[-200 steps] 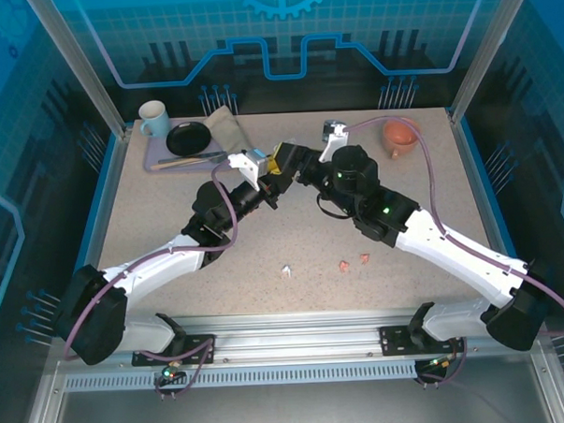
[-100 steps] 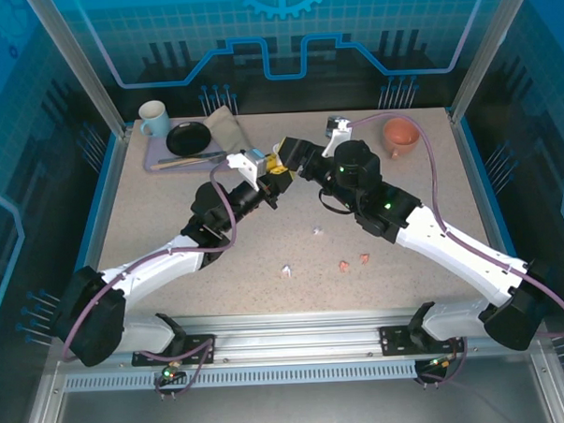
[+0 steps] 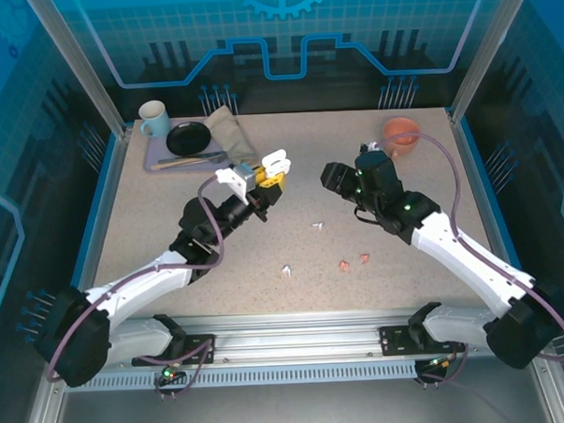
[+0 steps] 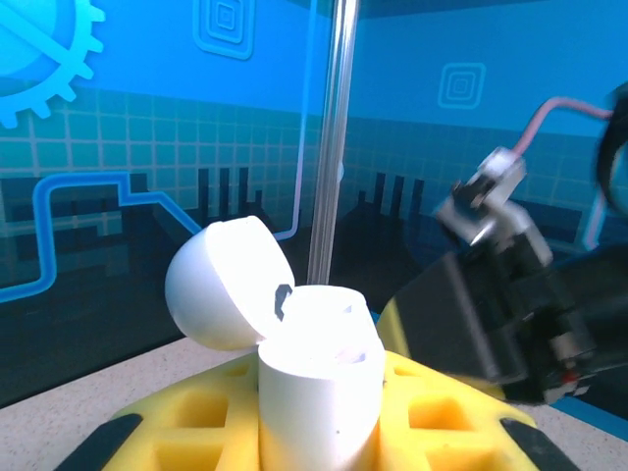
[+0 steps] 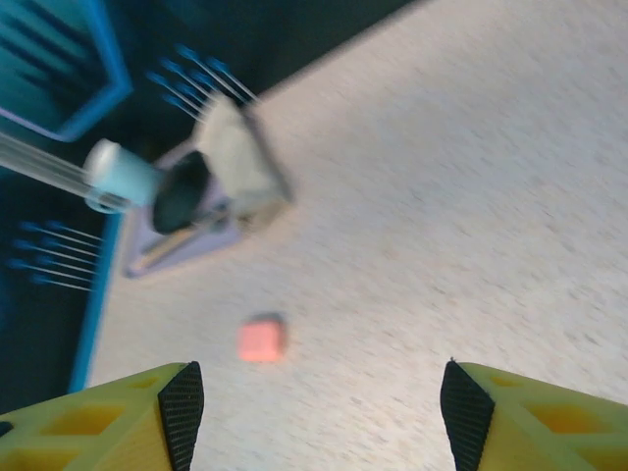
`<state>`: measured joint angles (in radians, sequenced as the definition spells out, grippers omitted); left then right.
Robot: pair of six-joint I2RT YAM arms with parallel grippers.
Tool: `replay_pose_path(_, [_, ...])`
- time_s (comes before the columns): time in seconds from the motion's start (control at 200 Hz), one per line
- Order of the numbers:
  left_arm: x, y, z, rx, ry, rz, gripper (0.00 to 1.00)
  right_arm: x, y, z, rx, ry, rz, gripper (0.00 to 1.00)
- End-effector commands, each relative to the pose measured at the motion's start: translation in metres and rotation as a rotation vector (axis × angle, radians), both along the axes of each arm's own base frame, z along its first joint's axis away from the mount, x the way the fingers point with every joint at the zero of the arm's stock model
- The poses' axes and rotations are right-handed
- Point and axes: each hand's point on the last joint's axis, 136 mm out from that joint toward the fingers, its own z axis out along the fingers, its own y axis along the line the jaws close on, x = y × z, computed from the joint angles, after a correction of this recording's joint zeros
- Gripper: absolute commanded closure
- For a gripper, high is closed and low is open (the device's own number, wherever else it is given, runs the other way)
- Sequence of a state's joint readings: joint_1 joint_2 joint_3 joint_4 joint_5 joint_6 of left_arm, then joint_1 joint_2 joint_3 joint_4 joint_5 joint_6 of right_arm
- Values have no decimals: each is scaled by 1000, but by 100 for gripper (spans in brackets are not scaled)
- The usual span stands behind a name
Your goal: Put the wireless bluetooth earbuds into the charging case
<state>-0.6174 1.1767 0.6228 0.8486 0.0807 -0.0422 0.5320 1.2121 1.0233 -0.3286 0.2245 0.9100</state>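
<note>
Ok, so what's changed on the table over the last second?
The right jaws, open, pulled back rightward from the left jaws. A white earbud absent from the table a second ago now lies mid-table. The left jaws stayed shut on the open white case, shifting slightly left. The other white earbud, the pink earbuds and the tray stayed put.

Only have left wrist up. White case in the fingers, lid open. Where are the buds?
Observer: Top view: four lie loose on the table, two white earbuds and two pink earbuds, toward the near edge from the white case.
Operator: Right gripper holding one?
Observer: No. Right wrist view: right gripper open, nothing between its fingers.
Operator: What's ahead of it?
Observer: A small salmon-pink object on the table, too blurred to identify.
</note>
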Motion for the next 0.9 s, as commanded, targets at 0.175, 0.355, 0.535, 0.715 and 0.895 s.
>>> replay_pose_path(0.175, [-13, 25, -5, 9, 4, 68, 100, 0, 14, -134, -45, 428, 43, 29])
replay_pose_path(0.355, [-17, 33, -6, 24, 2, 90, 100, 14, 34, -173, -101, 526, 63, 30])
replay_pose_path(0.535, [-18, 38, -8, 19, 0, 107, 100, 20, 50, -191, -137, 571, 76, 30])
replay_pose_path(0.715, [-17, 41, -6, 15, -5, 119, 100, 19, 61, -205, -144, 615, 75, 32])
replay_pose_path(0.895, [-16, 44, -5, 13, -10, 122, 100, 17, 65, -206, -150, 604, 75, 32])
